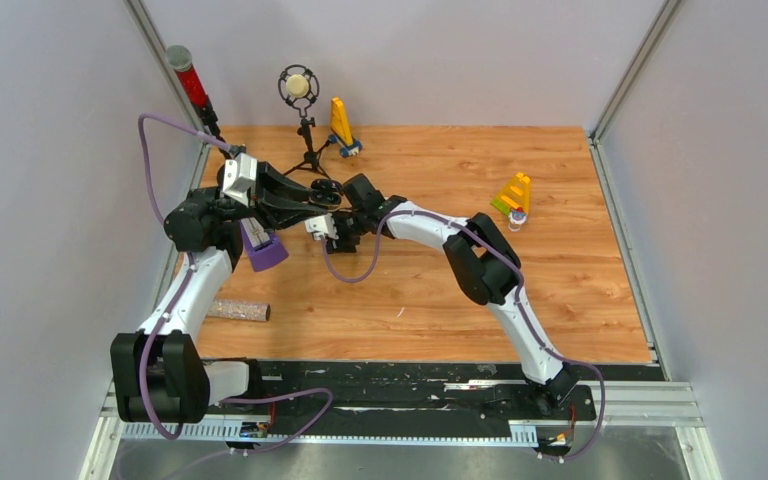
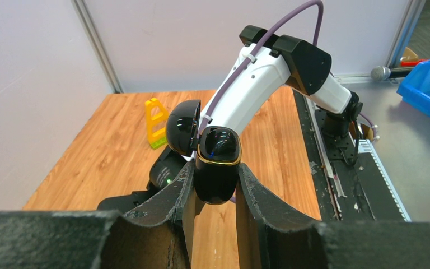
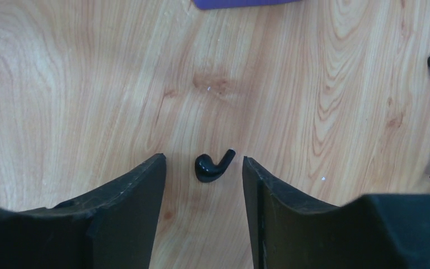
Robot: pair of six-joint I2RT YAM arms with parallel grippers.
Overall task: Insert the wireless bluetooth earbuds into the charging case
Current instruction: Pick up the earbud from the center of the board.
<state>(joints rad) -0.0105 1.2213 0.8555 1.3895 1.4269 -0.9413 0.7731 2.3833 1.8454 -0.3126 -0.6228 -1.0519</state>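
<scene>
The left gripper (image 2: 215, 168) was found clamped on the black charging case (image 2: 217, 185), holding it clear of the table (image 3: 61, 84) with its hinged lid (image 2: 182, 129) swung open and its mouth facing up. Whether a bud already sat in the case could not be determined from the glossy interior. The right gripper (image 3: 202, 162) hung low over the wood with its jaws apart, one finger on each side of a single black earbud (image 3: 213, 167) that lay flat on the table, touching neither finger. The stem pointed up and to the right in the wrist view, towards the right-hand finger, and the rounded head lay nearer the left-hand one. In this inspector's judgement, the step in hand was the pick of this bud. It would be done well by lowering until the fingertips nearly met the wood, then closing slowly and squarely. The bud is small, smooth and curved, and it is likely to skid or roll out under an off-centre squeeze. A grip across the head, leaving the stem free, would probably serve the later insertion best, since the stem would presumably enter the case first. The case should be kept steady and its lid open while the pick is made. No other earbud showed in the wrist views.
</scene>
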